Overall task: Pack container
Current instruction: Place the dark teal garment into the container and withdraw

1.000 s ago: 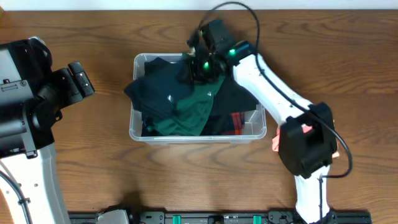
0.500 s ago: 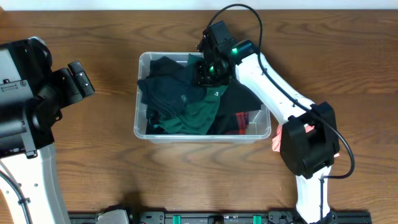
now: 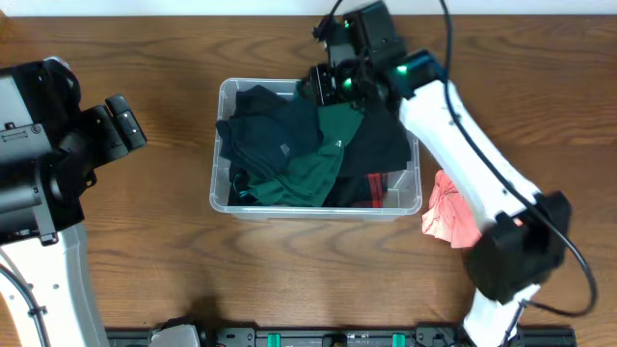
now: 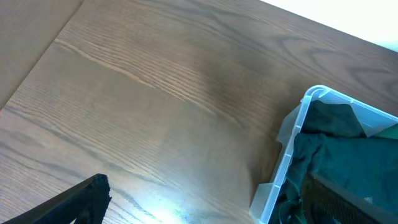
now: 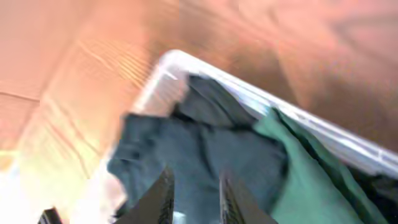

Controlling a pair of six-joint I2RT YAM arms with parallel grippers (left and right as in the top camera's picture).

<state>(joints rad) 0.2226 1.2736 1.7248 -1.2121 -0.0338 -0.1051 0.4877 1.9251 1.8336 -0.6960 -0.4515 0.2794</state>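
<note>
The clear container (image 3: 219,198) sits mid-table, filled with a dark teal garment (image 3: 275,135), a green garment (image 3: 323,159) and a black garment (image 3: 381,149). My right gripper (image 3: 325,85) hangs over the container's back rim, fingers apart and empty. In the right wrist view its fingers (image 5: 196,186) are above the dark teal garment (image 5: 205,143), beside the green garment (image 5: 305,168) and the container rim (image 5: 171,65). My left gripper (image 3: 125,120) is open and empty, left of the container. Its view (image 4: 205,211) shows bare table and the container's corner (image 4: 298,134).
A pink cloth (image 3: 451,217) lies on the table just right of the container, by the right arm's base. A red-striped item (image 3: 376,188) shows at the container's front right. Brown wooden table (image 3: 145,251) all around.
My right gripper has lifted off the garments and moved back and to the right. The container slid slightly right. More of the pink cloth has come into view.
</note>
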